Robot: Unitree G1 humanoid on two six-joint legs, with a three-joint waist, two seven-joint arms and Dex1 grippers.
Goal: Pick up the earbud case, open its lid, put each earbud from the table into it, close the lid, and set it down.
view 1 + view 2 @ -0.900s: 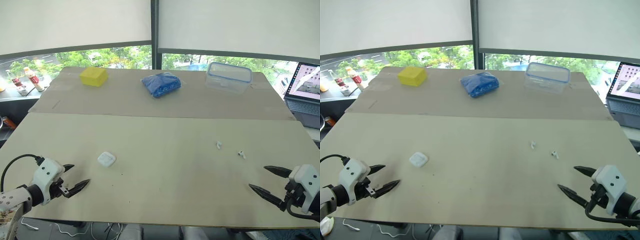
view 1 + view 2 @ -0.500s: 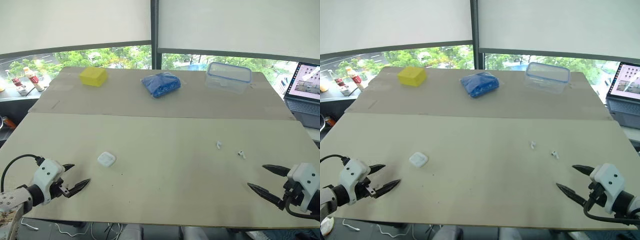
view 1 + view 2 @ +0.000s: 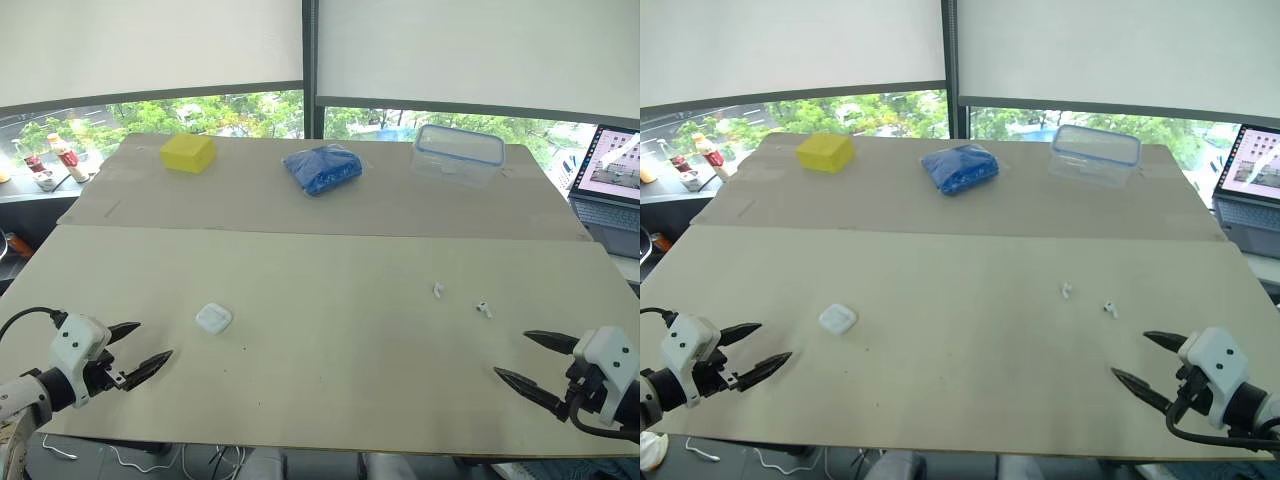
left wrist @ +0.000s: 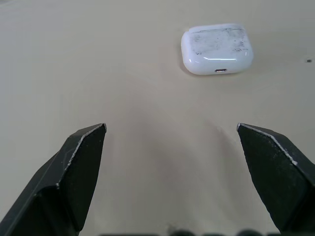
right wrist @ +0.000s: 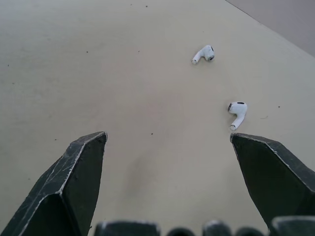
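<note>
L gripper (image 3: 150,341) pulled back twd near-left corner of table (image 3: 330,390) since earlier; R gripper (image 3: 512,353) approx same spot. Laptop (image 3: 610,185) screen text too small to read. Earbud case (image 4: 217,49) flat on table, lid shut, ahead of L jaws, right of middle of their gap, no contact. L jaws wide apart, empty. First earbud (image 5: 203,53) & second earbud (image 5: 236,111) ahead of R jaws, apart from each other. R jaws wide apart, holding nothing.

earbud case (image 3: 837,319) shut; two earbuds (image 3: 1067,290) apart
</note>
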